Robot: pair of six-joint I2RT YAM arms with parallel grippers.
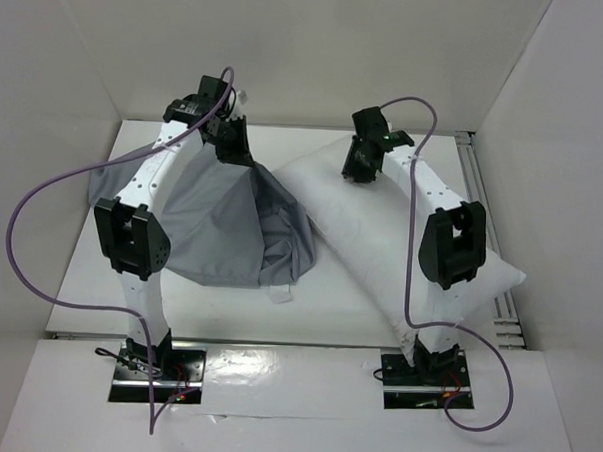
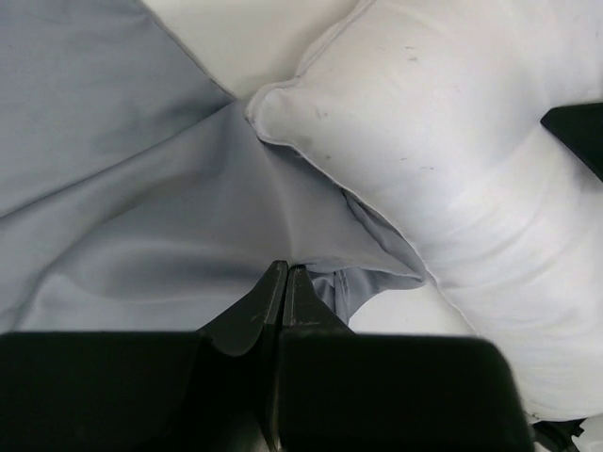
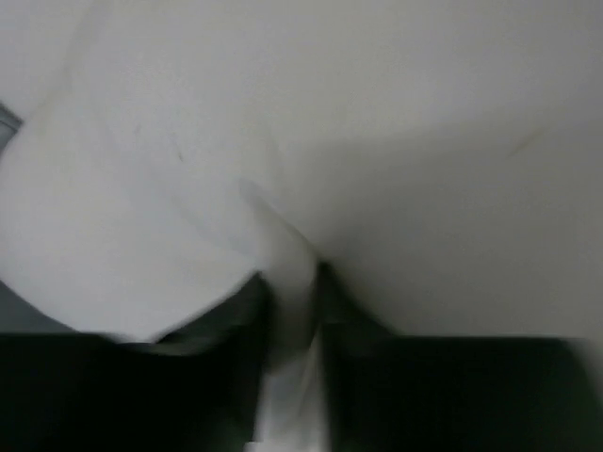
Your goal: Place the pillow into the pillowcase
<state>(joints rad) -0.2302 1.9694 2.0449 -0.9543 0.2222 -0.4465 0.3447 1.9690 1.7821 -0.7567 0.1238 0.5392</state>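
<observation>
The blue-grey pillowcase (image 1: 222, 223) is lifted into a tent at the left of the table. My left gripper (image 1: 233, 148) is shut on its top edge; in the left wrist view the jaws (image 2: 285, 267) are pressed together on the pillowcase (image 2: 141, 188) fabric. The white pillow (image 1: 361, 229) lies diagonally at the right, its far corner (image 2: 452, 169) touching the pillowcase. My right gripper (image 1: 359, 168) is at the pillow's far end. The blurred right wrist view shows a fold of the pillow (image 3: 170, 188) pinched between the fingers of this gripper (image 3: 292, 273).
White walls enclose the table (image 1: 89, 277) on three sides. A metal rail (image 1: 480, 194) runs along the right edge. Purple cables (image 1: 21, 234) loop off both arms. A small white tag (image 1: 282, 293) sticks out at the pillowcase's near hem.
</observation>
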